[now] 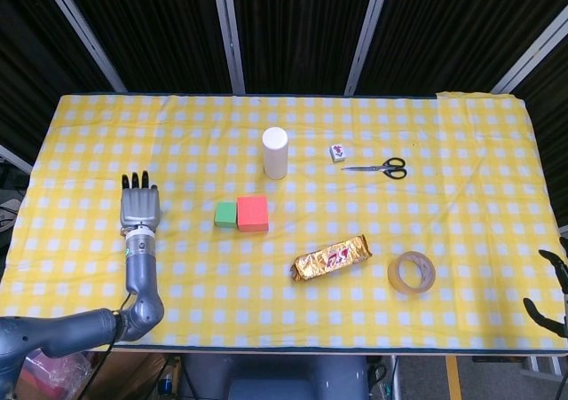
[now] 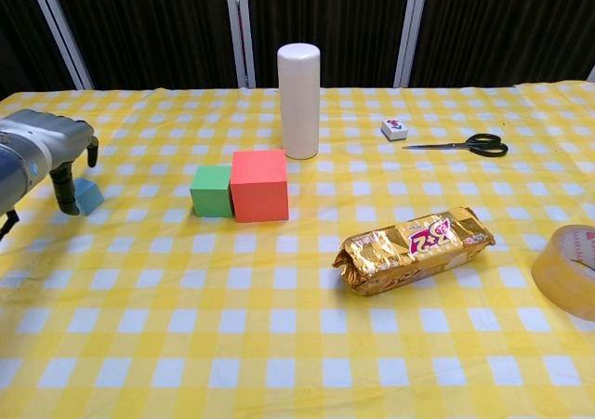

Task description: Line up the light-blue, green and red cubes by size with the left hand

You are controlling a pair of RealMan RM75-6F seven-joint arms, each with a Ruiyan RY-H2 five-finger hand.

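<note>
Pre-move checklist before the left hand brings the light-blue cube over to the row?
1. Left hand over the light-blue cube: ok. The fingers hang down around it in the chest view; the head view hides the cube under the hand.
2. Firm hold on the cube: cannot tell. One finger stands in front of it, but contact is not visible.
3. Green cube and red cube side by side, touching: ok.
4. Free spot left of the green cube: ok, bare cloth there.
5. Path from cube to spot: ok, nothing lies between. The white cylinder stands behind the row.
6. Right hand out of the way: ok, at the table's far right edge.
</note>
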